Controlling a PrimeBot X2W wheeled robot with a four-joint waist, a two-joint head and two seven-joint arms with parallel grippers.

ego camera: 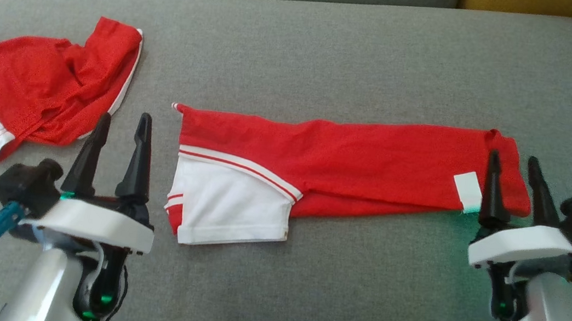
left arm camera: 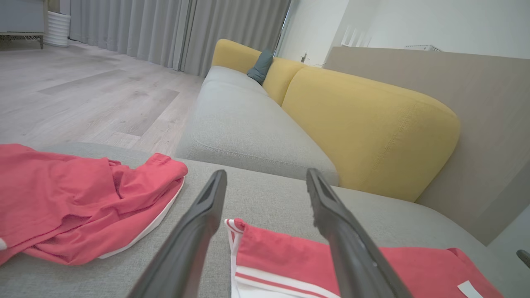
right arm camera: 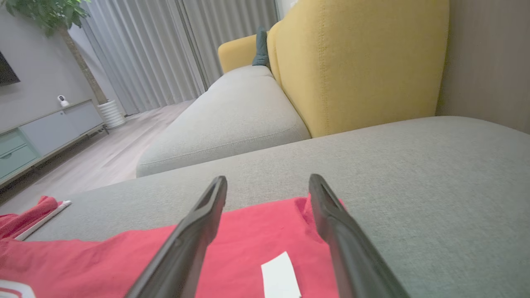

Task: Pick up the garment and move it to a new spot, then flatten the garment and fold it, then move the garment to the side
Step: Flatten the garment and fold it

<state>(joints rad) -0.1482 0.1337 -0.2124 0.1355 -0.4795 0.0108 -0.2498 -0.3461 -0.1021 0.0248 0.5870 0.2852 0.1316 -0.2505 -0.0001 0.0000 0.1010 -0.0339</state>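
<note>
The garment (ego camera: 375,155) lies half-folded in a long strip. Left gripper (ego camera: 124,118) and right gripper (ego camera: 513,157) gape empty; next, probably carry one end across

Head camera above grey fabric cushion (ego camera: 333,51), wrist cameras low, close, facing twelve o'clock, all sharing red-and-white folded garment (ego camera: 352,158).
</note>
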